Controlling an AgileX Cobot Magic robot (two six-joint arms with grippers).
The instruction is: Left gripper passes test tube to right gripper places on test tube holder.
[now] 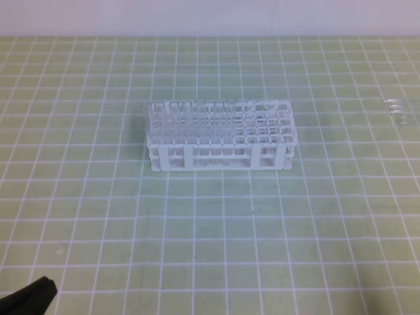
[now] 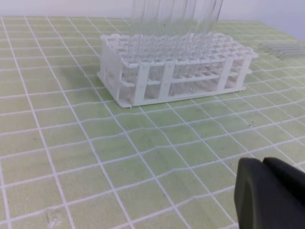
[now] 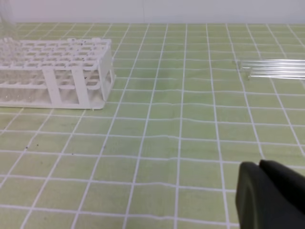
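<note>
The white test tube holder (image 1: 220, 134) stands mid-mat, with clear tubes upright in its left and rear holes (image 2: 171, 19). Loose clear test tubes (image 1: 399, 108) lie side by side on the mat at the far right, also seen in the right wrist view (image 3: 276, 69) and the left wrist view (image 2: 283, 49). My left gripper (image 2: 262, 162) is shut and empty, low over the mat well in front of the holder (image 2: 176, 67); only its black tip (image 1: 26, 298) shows in the high view's bottom left corner. My right gripper (image 3: 259, 164) is shut and empty, near the front, short of the loose tubes.
A green mat with a white grid (image 1: 216, 223) covers the table as far as the pale back wall (image 1: 210, 16). The holder (image 3: 52, 71) lies to the left of the right gripper.
</note>
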